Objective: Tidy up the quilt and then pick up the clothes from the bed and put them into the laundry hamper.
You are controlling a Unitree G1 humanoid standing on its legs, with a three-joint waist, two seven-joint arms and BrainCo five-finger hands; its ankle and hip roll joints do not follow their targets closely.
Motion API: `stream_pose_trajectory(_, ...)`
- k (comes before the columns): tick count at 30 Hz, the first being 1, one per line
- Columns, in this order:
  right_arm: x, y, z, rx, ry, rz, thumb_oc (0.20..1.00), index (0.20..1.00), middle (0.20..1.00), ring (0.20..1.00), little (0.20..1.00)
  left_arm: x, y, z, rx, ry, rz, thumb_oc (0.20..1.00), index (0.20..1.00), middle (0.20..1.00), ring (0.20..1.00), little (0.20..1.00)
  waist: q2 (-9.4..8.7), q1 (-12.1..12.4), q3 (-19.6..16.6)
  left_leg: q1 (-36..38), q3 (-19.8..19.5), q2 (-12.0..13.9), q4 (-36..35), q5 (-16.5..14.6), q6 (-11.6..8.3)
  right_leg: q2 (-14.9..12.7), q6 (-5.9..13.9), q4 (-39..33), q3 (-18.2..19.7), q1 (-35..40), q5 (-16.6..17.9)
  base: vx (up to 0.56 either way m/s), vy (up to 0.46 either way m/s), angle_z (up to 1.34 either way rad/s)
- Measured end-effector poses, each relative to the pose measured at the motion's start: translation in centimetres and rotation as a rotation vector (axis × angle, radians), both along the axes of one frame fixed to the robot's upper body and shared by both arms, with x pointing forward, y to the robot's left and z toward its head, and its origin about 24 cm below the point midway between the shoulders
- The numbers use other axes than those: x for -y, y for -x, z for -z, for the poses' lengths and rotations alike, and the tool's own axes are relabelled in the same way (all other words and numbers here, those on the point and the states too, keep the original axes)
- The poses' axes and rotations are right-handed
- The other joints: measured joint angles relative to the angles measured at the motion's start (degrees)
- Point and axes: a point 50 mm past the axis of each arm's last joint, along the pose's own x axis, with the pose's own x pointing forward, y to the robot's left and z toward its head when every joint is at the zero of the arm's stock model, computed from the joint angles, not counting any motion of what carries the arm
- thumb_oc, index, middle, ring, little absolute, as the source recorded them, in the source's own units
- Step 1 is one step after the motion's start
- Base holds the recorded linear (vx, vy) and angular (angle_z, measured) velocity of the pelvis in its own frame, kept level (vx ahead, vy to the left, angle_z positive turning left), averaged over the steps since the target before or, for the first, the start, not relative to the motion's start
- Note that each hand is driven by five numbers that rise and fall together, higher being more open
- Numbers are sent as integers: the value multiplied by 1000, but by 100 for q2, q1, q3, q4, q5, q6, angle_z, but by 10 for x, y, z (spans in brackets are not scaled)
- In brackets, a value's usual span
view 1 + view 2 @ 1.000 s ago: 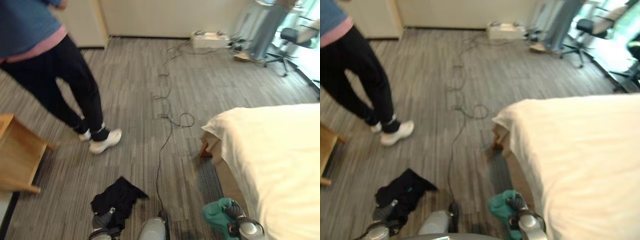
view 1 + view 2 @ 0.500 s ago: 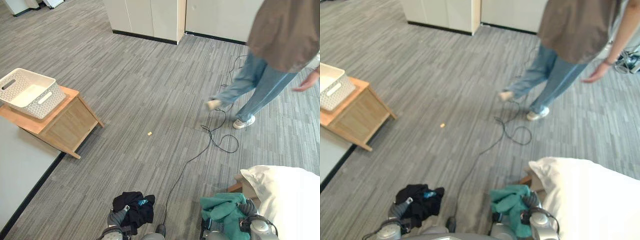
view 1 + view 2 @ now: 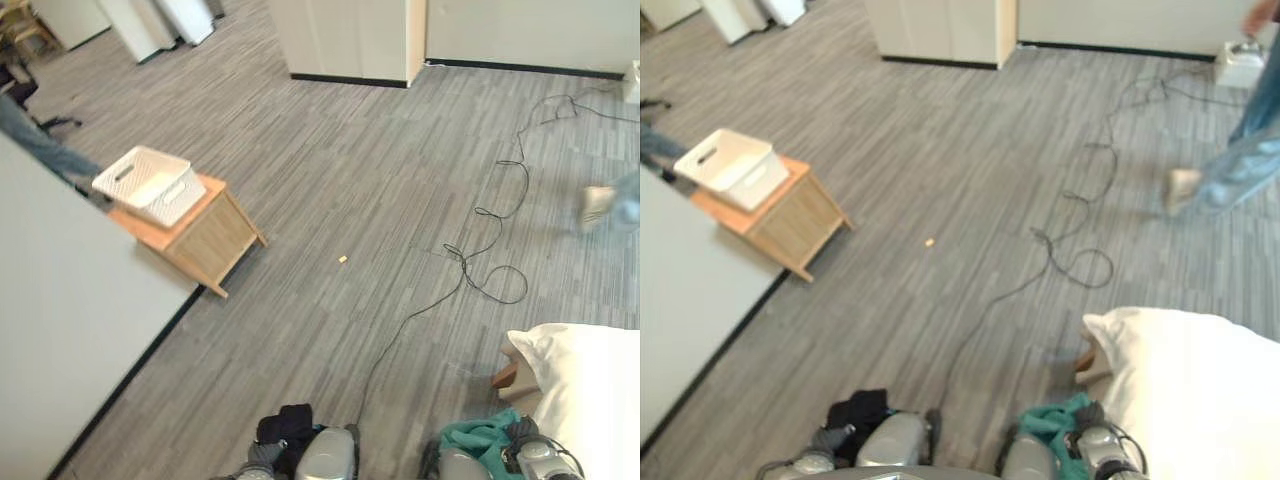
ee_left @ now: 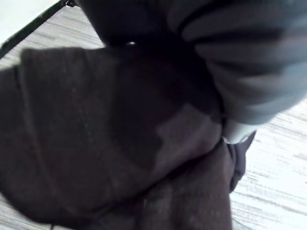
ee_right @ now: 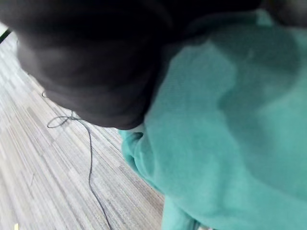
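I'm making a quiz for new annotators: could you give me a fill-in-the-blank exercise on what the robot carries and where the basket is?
1. The left hand carries a ____ garment.
2. The right hand carries a garment of ____ colour.
3. The white basket stands on a small ____ cabinet.
4. The corner of the bed lies on the robot's ____ side.

Missing words: black; teal; wooden; right

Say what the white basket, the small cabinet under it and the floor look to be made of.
White basket: probably moulded plastic, matt, with a perforated lattice wall and cut-out handles. Small cabinet: light wood or wood veneer, a smooth tan surface. Floor: looks like carpet tiles or vinyl planks, striped grey; which one is unclear.
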Motion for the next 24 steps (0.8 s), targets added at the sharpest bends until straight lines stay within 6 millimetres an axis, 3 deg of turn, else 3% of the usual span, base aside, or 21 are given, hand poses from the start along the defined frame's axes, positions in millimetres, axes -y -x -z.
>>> stream_pose_trajectory(1,1,-4,-2,11,6,-9,200,200,200,200,200,3,2,1,-6,8,5,200,200,200,200,200,-12,48,-1,-3,116,-71,-409,44,80,75,51,-254,36,-3,137,398,137,67)
stream_pose_trajectory(3,-6,-15,-5,49,-7,-28,200,200,200,200,200,-2,0,-1,3,1,-3,200,200,200,200,200,-111,79,79,-40,443,-193,-1428,284,254,160,-61,-1081,35,156,531,282,113,32)
stream_pose_trajectory(4,-11,-19,-5,65,-17,-37,200,200,200,200,200,-6,-4,-2,9,-9,0,200,200,200,200,200,-173,87,209,-174,491,-196,-1657,472,280,250,-91,-1742,85,448,928,400,193,48)
stream_pose_trajectory(5,-13,-17,-4,59,-19,-36,200,200,200,200,200,-5,-1,-1,2,-7,-4,200,200,200,200,200,-222,96,295,-284,513,-50,-1654,564,245,372,7,-2250,150,730,1280,397,193,36)
stream_pose_trajectory(9,-17,-25,-6,71,-15,-71,200,200,200,200,200,1,2,0,-2,16,-27,200,200,200,200,200,-17,240,362,-444,615,433,-1639,727,173,620,11,-2733,326,995,1318,431,202,-27)
stream_pose_trajectory(12,-23,-18,0,45,-28,-75,200,200,200,200,200,0,-5,-2,19,19,-32,200,200,200,200,200,-108,387,343,-283,603,416,-1604,769,205,552,28,-2670,525,972,1308,424,201,-43)
stream_pose_trajectory(13,-24,-14,1,36,-31,-74,200,200,200,200,200,0,-7,-2,24,18,-33,200,200,200,200,200,-112,398,328,-184,616,372,-1608,794,260,524,124,-2599,509,989,1297,372,231,-55)
stream_pose_trajectory(14,-24,-15,1,41,-34,-81,200,200,200,200,200,-4,-11,-4,34,11,-41,200,200,200,200,200,-76,343,398,-78,772,435,-1604,1089,636,345,462,-1552,219,654,1054,244,188,-31)
stream_pose_trajectory(15,-26,-14,2,41,-42,-83,200,200,200,200,200,-9,-17,-7,49,1,-46,200,200,200,200,200,-170,304,444,19,777,346,-1606,1053,755,149,638,-716,193,331,867,545,393,3)
stream_pose_trajectory(16,-28,-10,3,44,-51,-84,200,200,200,200,200,-14,-27,-11,80,-13,-43,200,200,200,200,200,-299,257,453,201,742,165,-1603,903,969,-301,877,603,9,-101,821,436,296,25)
stream_pose_trajectory(17,-28,-5,5,35,-52,-80,200,200,200,200,200,-17,-36,-15,107,-27,-26,200,200,200,200,200,-393,134,500,374,672,5,-1600,787,1103,-504,1005,1439,71,-374,1037,614,334,63)
stream_pose_trajectory(18,-30,-8,4,45,-55,-79,200,200,200,200,200,-18,-42,-18,122,-42,2,200,200,200,200,200,-406,-44,561,555,506,-103,-1603,719,1244,-674,1009,2229,196,-769,1002,313,127,52)
stream_pose_trajectory(20,-35,-13,2,70,-67,-86,200,200,200,200,200,-16,-53,-23,160,-53,24,200,200,200,200,200,-367,-229,616,756,391,-84,-1601,559,1268,-450,1031,1908,203,-1036,696,517,93,46)
stream_pose_trajectory(21,-43,-20,0,109,-84,-100,200,200,200,200,200,-18,-59,-26,172,-60,20,200,200,200,200,200,-311,-441,631,968,237,-136,-1604,423,1222,-240,978,1246,30,-1230,660,559,33,60)
stream_pose_trajectory(23,-48,-21,0,116,-97,-101,200,200,200,200,200,-18,-62,-26,173,-67,21,200,200,200,200,200,-330,-644,624,1181,15,-265,-1605,138,1231,-53,865,-309,-193,-1108,679,492,-6,69)
stream_pose_trajectory(24,-50,-20,1,114,-102,-99,200,200,200,200,200,-19,-63,-26,175,-68,17,200,200,200,200,200,-392,-707,607,1300,-31,-347,-1603,138,1255,19,867,-1091,-282,-1053,777,595,-13,62)
